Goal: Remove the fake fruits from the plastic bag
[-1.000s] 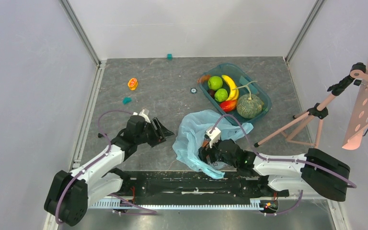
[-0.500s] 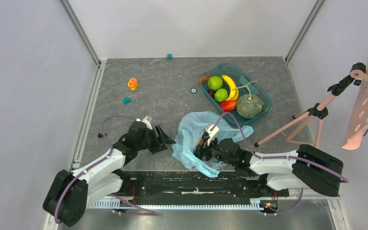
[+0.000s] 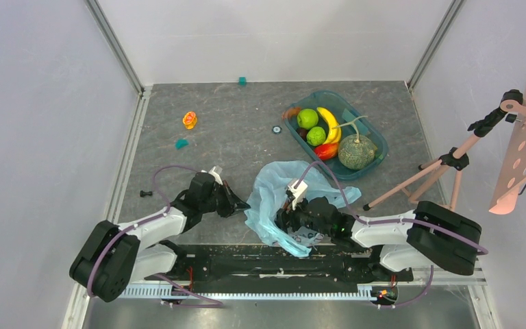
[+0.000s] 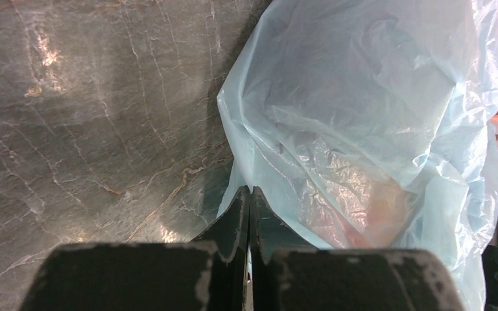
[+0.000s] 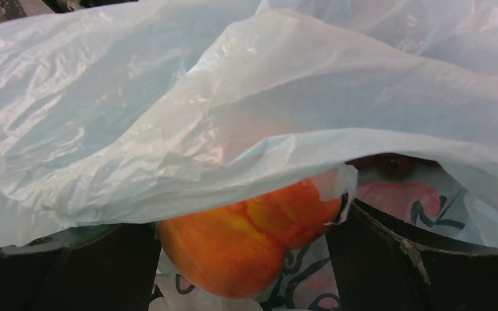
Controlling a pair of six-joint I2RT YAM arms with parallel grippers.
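Now the right gripper (image 5: 253, 219) gapes around the peach (image 5: 246, 249) inside the plastic bag (image 5: 168, 116) — left gripper (image 4: 249, 194) clenched at the bag's edge; next, it should squeeze, then withdraw.

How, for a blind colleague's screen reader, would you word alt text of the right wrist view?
An orange-red peach fills the gap between the right gripper's dark fingers, its top covered by the crinkled light-blue plastic bag draped over it. Whether they grip it is unclear.
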